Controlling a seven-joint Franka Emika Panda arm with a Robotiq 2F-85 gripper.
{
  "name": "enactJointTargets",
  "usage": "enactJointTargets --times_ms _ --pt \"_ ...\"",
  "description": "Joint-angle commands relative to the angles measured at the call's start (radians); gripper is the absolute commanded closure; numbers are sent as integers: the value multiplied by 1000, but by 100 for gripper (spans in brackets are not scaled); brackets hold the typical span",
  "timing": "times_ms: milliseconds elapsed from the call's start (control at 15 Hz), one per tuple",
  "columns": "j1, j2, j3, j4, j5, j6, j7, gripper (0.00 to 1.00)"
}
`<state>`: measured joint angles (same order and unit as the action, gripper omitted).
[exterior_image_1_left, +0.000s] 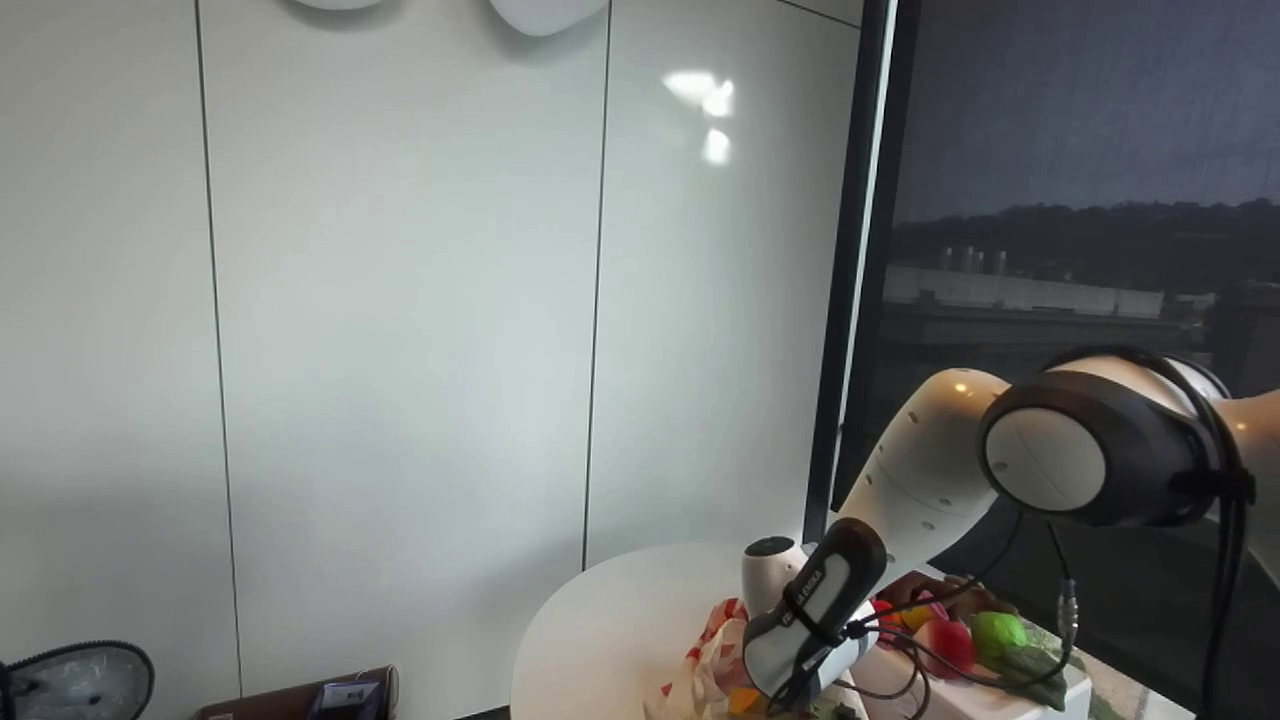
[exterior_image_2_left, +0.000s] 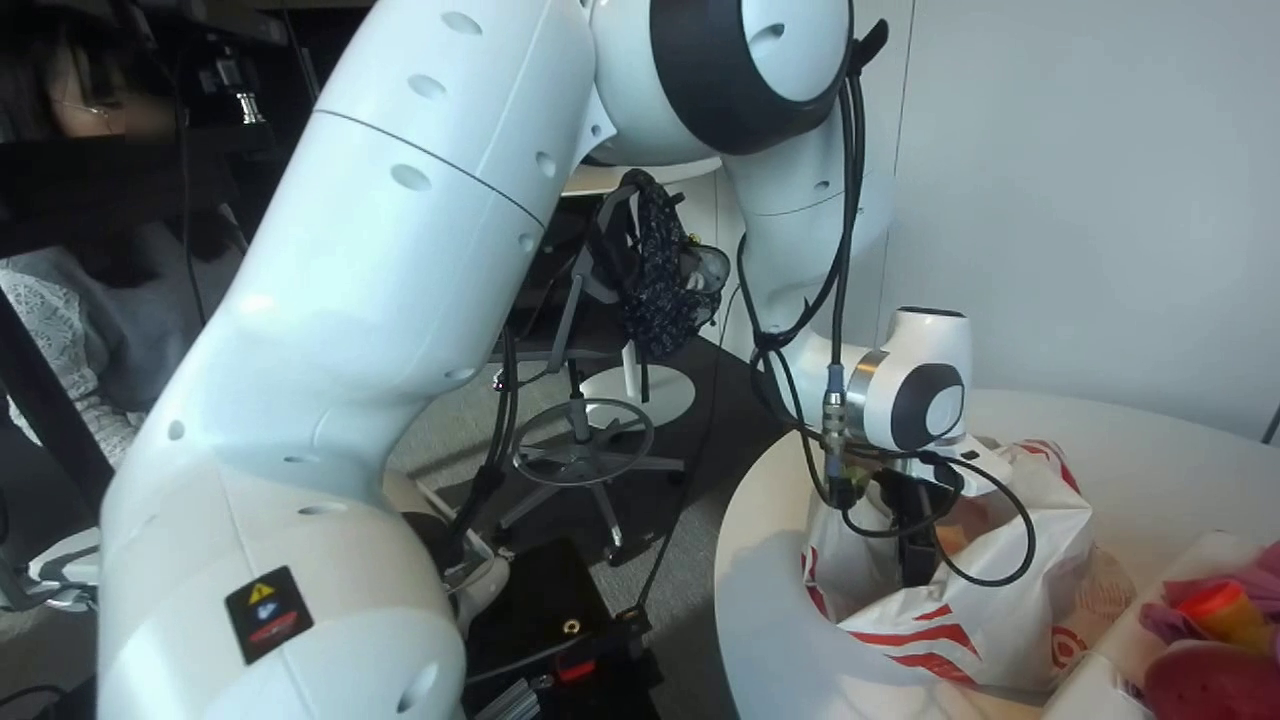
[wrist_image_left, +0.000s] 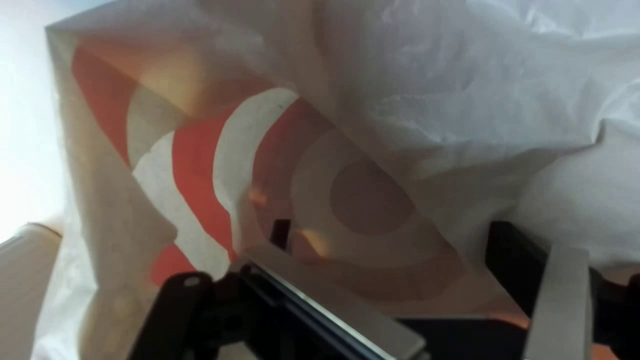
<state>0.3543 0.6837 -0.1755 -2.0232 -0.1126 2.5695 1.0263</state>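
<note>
The fingers stand wide apart, down inside the mouth of a white bag with red stripes. In the wrist view, one side of this bag is very near to them; whether it touches, I cannot tell. The bag stands on the round white desk, near to its curved edge. Just beside the bag is a white box with a heap of colourful pieces, so the room there is narrow. Toward the wall, the desk extends farther beyond the bag.
</note>
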Motion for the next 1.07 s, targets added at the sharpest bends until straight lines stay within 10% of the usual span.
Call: enactJointTargets --times_ms 0,1000 --pt "112 2 -122 9 -141 50 157 0" --pt "101 96 -170 133 -172 86 680 0"
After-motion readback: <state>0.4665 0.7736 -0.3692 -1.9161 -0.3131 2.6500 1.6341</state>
